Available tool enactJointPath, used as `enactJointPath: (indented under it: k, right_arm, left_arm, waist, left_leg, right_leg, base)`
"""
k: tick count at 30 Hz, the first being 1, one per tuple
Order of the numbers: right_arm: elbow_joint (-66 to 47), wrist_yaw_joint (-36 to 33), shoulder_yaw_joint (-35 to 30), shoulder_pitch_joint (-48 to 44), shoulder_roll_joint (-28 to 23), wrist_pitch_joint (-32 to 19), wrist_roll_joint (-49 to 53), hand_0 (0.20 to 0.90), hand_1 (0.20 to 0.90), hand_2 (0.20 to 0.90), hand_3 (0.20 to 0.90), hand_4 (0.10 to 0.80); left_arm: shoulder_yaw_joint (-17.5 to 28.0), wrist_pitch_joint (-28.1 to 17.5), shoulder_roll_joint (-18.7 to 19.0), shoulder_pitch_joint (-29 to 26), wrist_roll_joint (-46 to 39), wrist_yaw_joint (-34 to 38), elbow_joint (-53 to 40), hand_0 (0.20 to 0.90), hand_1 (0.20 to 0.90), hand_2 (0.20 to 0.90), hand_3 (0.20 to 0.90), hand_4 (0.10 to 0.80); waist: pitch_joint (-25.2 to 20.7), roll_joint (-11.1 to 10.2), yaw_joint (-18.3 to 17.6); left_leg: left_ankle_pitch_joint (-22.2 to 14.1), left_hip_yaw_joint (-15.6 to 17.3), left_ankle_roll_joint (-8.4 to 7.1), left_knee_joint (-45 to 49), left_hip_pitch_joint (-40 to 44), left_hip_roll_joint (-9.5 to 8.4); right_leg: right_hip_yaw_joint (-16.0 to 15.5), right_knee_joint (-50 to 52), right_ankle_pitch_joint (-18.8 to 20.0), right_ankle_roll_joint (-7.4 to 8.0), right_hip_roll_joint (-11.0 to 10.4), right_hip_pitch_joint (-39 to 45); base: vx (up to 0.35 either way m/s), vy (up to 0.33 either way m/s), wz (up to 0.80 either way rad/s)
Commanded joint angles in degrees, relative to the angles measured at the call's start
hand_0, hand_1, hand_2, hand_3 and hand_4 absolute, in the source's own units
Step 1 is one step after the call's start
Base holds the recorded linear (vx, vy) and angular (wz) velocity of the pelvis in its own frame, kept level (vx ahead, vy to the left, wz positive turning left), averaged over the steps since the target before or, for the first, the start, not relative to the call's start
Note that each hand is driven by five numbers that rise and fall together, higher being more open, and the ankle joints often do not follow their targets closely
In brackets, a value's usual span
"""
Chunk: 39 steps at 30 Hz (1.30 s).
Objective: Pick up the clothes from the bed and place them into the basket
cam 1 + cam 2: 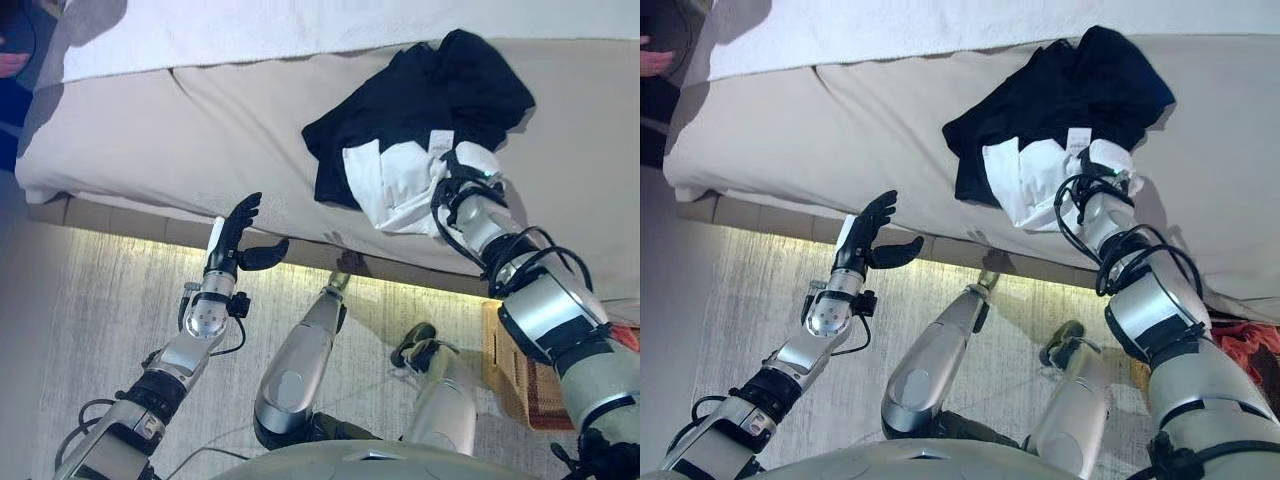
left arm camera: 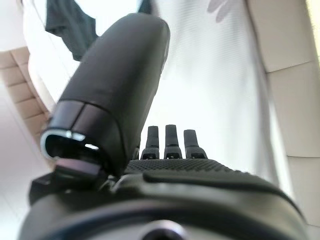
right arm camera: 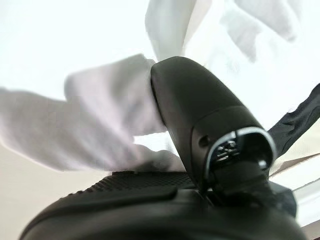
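A black garment with a white garment bunched against it lies on the bed's beige sheet, toward the right. My right hand reaches into the white cloth from the bed's edge and is buried in it. In the right wrist view its thumb lies against the white cloth. My left hand is open and empty, raised in front of the bed's near edge, left of the clothes. In the left wrist view the left hand faces the bed, with the dark garment beyond it.
A wicker basket stands on the floor at the lower right, below my right arm, with red cloth in it. A white blanket covers the bed's far side. A person stands at the far left.
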Motion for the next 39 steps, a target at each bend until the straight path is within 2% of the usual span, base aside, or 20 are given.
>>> enactJointPath:
  k: [1, 3, 14, 21, 26, 30, 35, 39]
  right_arm:
    - [-5.00, -4.31, 0.04, -5.81, -4.94, -1.42, 0.67, 0.300, 0.300, 0.300, 0.200, 0.100]
    - [-6.01, -5.21, -0.63, -5.29, -5.79, -1.28, 1.38, 0.300, 0.300, 0.300, 0.200, 0.100]
    - [-19.81, -6.75, -5.87, 2.78, -11.08, -1.45, 6.31, 0.300, 0.300, 0.300, 0.200, 0.100]
    - [-29.92, -7.58, -14.44, 9.36, -15.69, -2.98, 11.27, 0.300, 0.300, 0.300, 0.200, 0.100]
    - [-32.28, -7.64, -19.80, 13.50, -19.81, -4.93, 11.70, 0.300, 0.300, 0.300, 0.200, 0.100]
    - [-32.03, -6.97, -23.18, 15.84, -22.67, -4.56, 13.78, 0.300, 0.300, 0.300, 0.200, 0.100]
    - [-30.50, -5.21, -27.14, 19.36, -24.53, -4.06, 15.80, 0.300, 0.300, 0.300, 0.200, 0.100]
    - [-28.70, -4.30, -29.03, 22.31, -24.31, -2.89, 16.83, 0.300, 0.300, 0.300, 0.200, 0.100]
  left_arm:
    - [5.14, -1.83, 1.80, -0.92, 2.05, 2.07, -4.55, 0.900, 0.900, 0.900, 0.900, 0.800]
    - [5.04, -0.85, 1.73, -1.21, 1.77, 1.95, -4.49, 0.900, 0.900, 0.900, 0.900, 0.800]
    - [6.06, 3.62, 1.23, 1.42, 2.82, 0.55, -3.72, 0.900, 0.900, 0.900, 0.900, 0.800]
    - [6.74, 3.88, 0.80, 3.01, 3.49, -0.81, -1.72, 0.900, 0.900, 0.900, 0.900, 0.800]
    - [7.02, 3.48, 1.05, 2.83, 3.17, -1.70, -0.21, 0.900, 0.900, 0.900, 0.900, 0.800]
    - [7.20, 2.64, 1.03, 2.67, 3.30, -2.56, 1.19, 0.900, 0.900, 0.900, 0.900, 0.800]
    - [6.75, 1.94, 0.51, 2.00, 3.50, -2.53, 2.38, 0.900, 0.900, 0.900, 0.900, 0.800]
    - [6.05, 2.23, -0.23, 1.17, 4.54, -3.96, 2.90, 0.900, 0.900, 0.900, 0.900, 0.800]
  waist:
    - [-1.06, -3.02, -1.30]
    - [-2.62, -3.54, -2.10]
    - [-12.92, -6.78, -7.44]
    - [-18.97, -7.76, -11.37]
    - [-21.42, -8.00, -13.87]
    - [-22.51, -8.30, -16.04]
    - [-23.04, -8.32, -19.40]
    - [-22.90, -8.34, -21.14]
  left_leg:
    - [-7.91, 3.36, 2.73, -0.90, 7.42, 0.64]
    - [-6.41, 4.26, 2.75, -3.18, 8.74, 1.19]
    - [-3.38, 8.77, 1.28, -16.69, 19.87, 4.22]
    - [-1.75, 12.30, -0.25, -24.42, 25.35, 6.09]
    - [-1.45, 14.24, -1.02, -26.83, 26.77, 6.69]
    - [-2.09, 15.70, -1.30, -26.83, 27.34, 7.12]
    - [-2.90, 18.61, -1.65, -26.83, 29.12, 7.86]
    - [-3.20, 20.19, -1.88, -26.83, 30.25, 8.34]
  right_leg:
    - [-0.42, -6.59, 3.81, -0.44, 3.34, 8.44]
    - [-0.91, -10.49, 5.95, -0.71, 4.16, 10.04]
    - [2.35, -25.33, 11.67, 1.25, 6.85, 18.98]
    - [4.26, -32.85, 14.85, 2.30, 8.27, 22.58]
    - [4.98, -36.27, 16.06, 2.64, 9.28, 23.76]
    - [6.68, -37.81, 16.56, 2.51, 10.18, 23.80]
    - [10.00, -38.58, 16.81, 2.27, 11.33, 23.44]
    - [11.50, -38.42, 16.83, 2.18, 11.81, 23.46]
  base:
    - [0.017, 0.022, -0.14]
    - [0.033, 0.044, -0.19]
    - [0.139, 0.026, -0.21]
    - [0.110, 0.001, -0.22]
    - [0.062, -0.023, -0.22]
    - [0.026, -0.028, -0.23]
    - [0.034, -0.015, -0.33]
    - [0.014, -0.052, -0.33]
